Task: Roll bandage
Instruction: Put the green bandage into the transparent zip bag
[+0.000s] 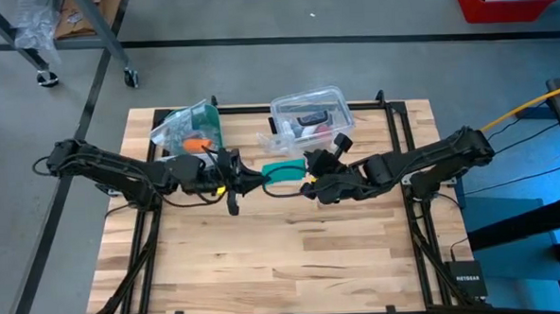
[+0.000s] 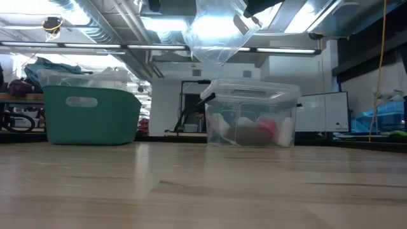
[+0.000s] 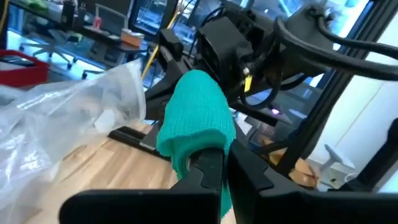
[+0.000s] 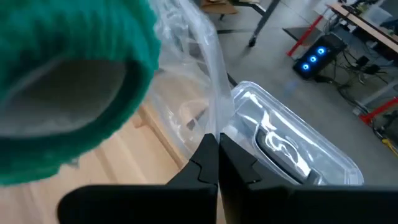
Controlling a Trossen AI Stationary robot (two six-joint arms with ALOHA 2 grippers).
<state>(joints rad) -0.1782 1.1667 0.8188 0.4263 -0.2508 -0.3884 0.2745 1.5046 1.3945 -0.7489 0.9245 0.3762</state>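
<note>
- Up above the middle of the wooden table (image 1: 285, 261), the teal bandage (image 1: 282, 170) hangs between the two claws and does not touch the wood.
- At 9 o'clock from the bandage is the left gripper (image 1: 246, 182). In the left wrist view its two dark fingers (image 3: 208, 168) sit close together, clamped on one end of the bandage (image 3: 196, 115), which drapes over the fingertips like a soft hood.
- At 3 o'clock from the bandage is the right gripper (image 1: 311, 182). In the right wrist view its fingers (image 4: 208, 158) are pressed together. The teal bandage (image 4: 74, 81) fills the corner next to them, rolled over into a thick loop. It cannot be seen whether the cloth sits between these fingers.
- At 12 o'clock from the right gripper, at the far edge of the table, stands a clear plastic box (image 1: 306, 111) with its lid on. Dark and pale things lie inside. In the low view the same box (image 2: 252, 114) shows something pink inside.
- At 11 o'clock from the left gripper lies a crinkly clear bag (image 1: 186, 126) with an orange thing (image 1: 197, 142) in it. Another piece of clear plastic shows in the left wrist view.
- At the far left of the table, beside the clear box, sits a teal bin (image 2: 89, 114).
</note>
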